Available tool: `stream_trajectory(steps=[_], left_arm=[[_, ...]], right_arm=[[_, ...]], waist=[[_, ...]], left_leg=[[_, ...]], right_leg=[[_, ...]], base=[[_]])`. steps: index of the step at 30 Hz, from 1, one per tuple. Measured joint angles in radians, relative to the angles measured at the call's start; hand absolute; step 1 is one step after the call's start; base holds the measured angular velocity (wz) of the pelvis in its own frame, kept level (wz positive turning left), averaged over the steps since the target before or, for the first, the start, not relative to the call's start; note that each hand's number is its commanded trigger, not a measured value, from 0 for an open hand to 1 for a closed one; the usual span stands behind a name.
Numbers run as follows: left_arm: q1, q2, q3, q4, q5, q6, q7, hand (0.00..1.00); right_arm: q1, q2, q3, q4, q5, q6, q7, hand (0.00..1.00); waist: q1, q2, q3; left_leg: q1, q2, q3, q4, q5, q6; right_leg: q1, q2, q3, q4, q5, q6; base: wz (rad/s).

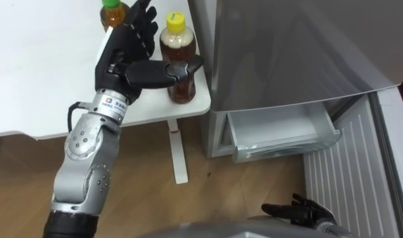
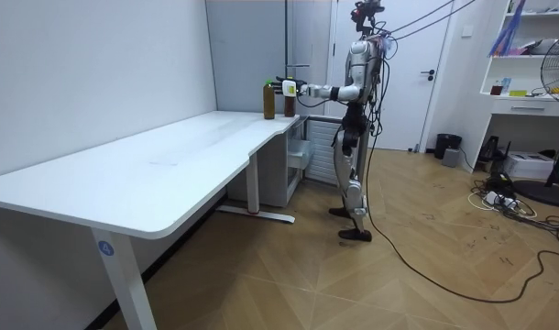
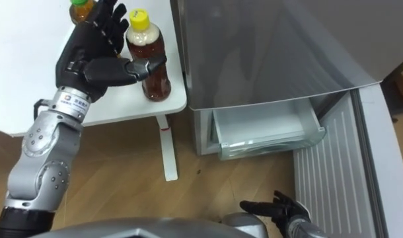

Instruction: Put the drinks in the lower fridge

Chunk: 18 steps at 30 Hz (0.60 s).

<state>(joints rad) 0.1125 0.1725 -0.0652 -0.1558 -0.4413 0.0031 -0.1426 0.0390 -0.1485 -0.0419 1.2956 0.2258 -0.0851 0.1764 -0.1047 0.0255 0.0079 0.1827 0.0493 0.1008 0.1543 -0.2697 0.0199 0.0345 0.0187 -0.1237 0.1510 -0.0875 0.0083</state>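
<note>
A brown drink bottle with a yellow cap (image 1: 180, 58) stands upright at the corner of the white table (image 1: 36, 79), closest to the fridge. My left hand (image 1: 125, 56) is to its left, open. The thumb reaches across the front of the bottle and the straight fingers point past its far side. A second brown bottle with a green cap (image 1: 111, 12) stands just beyond those fingers. The fridge's lower drawer (image 1: 281, 135) is pulled out and looks empty. My right hand (image 1: 300, 211) hangs at my side, open and holding nothing.
The grey fridge body (image 1: 287, 46) stands right beside the table corner. Its lower door (image 1: 360, 172) is swung open to my right. The table's white leg (image 1: 178, 149) stands on the wood floor below the bottles. In the room view I stand at the table's end (image 2: 261, 128).
</note>
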Motion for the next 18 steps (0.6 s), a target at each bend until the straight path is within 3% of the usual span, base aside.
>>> stream_trajectory(steps=[18], left_arm=[[0.0,0.0,0.002,0.068,0.001,0.002,-0.024,0.0]], right_arm=[[-0.001,0.001,0.0,0.0,0.002,0.002,0.011,0.0]], waist=[[0.002,-0.01,0.0059]], left_leg=[[0.001,-0.002,0.003,0.0,0.0,0.0]], right_leg=[[-0.002,0.001,0.008,-0.001,0.0,0.0]], base=[[-0.01]])
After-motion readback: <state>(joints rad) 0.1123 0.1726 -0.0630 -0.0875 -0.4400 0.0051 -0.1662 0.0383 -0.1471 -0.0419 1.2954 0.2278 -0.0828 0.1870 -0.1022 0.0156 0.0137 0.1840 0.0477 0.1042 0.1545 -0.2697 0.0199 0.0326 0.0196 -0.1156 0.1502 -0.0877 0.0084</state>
